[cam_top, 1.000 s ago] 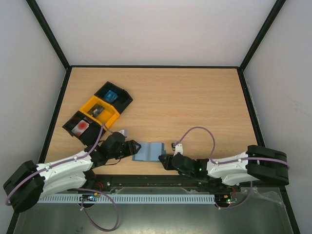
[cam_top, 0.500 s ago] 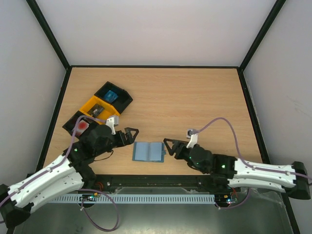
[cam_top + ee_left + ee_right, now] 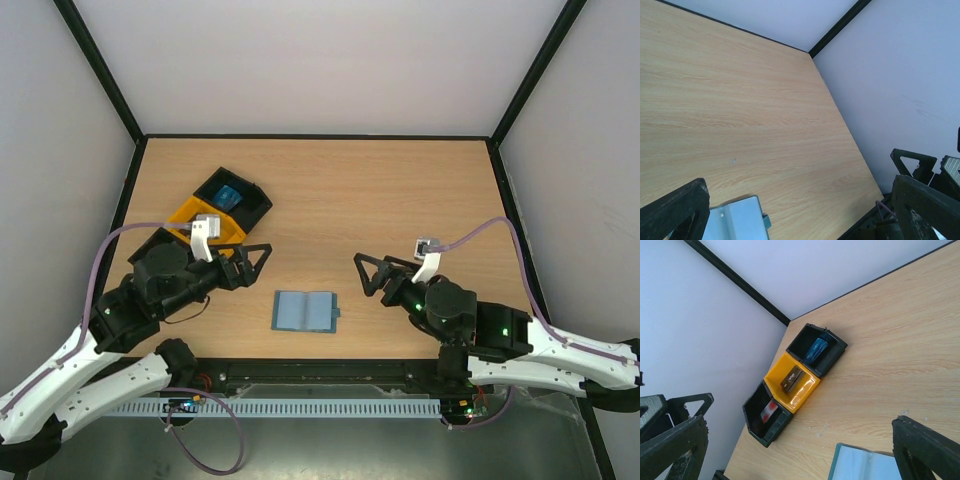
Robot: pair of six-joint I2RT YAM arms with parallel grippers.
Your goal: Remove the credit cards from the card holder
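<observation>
Card holder [image 3: 305, 311]: a small blue-grey bifold, lying opened flat on the table [image 3: 400, 190], its two panels side by side and a little tab on its right edge. It rests near the front edge, between my two grippers and touching neither. My left gripper [image 3: 256, 264] hovers up and to the left of it, jaws spread wide and holding nothing. My right gripper [image 3: 362, 276] stands to its right, likewise spread and empty. Right wrist view: a white card with red marks [image 3: 768, 411] lies in the near black tray [image 3: 754, 426], and a dark card [image 3: 791, 378] lies in the yellow tray [image 3: 776, 374].
</observation>
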